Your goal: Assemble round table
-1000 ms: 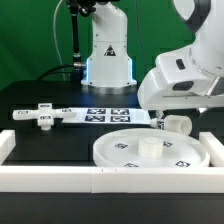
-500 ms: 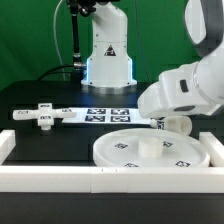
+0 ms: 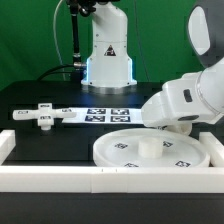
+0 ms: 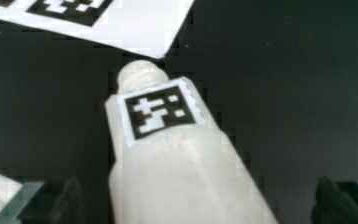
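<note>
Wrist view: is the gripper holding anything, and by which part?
Nothing held; the open gripper straddles the short white cylindrical plastic leg, fingers clear of it.

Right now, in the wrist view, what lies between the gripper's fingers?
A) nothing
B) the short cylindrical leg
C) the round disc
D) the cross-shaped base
B: the wrist view shows the short cylindrical leg, tag facing the camera, lying in the gap of the gripper, whose jaws stand apart on either side with dark table showing between them and the leg.
</note>
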{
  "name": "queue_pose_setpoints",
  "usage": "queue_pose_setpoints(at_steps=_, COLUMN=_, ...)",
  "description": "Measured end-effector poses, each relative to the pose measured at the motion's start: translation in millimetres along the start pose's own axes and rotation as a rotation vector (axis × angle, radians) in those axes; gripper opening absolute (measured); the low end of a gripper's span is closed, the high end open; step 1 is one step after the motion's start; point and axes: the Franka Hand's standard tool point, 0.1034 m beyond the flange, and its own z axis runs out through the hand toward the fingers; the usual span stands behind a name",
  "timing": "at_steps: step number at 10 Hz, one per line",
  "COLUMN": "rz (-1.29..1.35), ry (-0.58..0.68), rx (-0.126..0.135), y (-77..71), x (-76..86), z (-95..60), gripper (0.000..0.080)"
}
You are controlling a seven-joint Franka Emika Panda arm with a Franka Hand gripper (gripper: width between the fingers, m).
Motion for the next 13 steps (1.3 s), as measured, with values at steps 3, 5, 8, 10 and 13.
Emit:
queue_pose_setpoints(at_steps=3, rz=-0.001, ry=-0.001, rx=-0.002, y=-0.7, x=0.0, z=0.7, gripper=0.0649)
queue_pose_setpoints(at_steps=5, rz=-0.001, ry=-0.002, rx=-0.001, y=0.0, x=0.0, z=0.8, gripper=0.0403)
queue_pose_setpoints(at_steps=8, rz=-0.005, ry=-0.002, rx=-0.001, y=0.0, x=-0.1, z=0.8, gripper=0.0406)
queue_pose_setpoints(at_steps=10, rz=-0.005, ry=-0.001, rx=0.000, y=0.2, x=-0.7, z=-0.6, gripper=0.0406)
queue_pose_setpoints(at_steps=13, rz=-0.034, ry=-0.030, rx=0.022, y=12.6, x=-28.7, z=-26.8, gripper=0.0407)
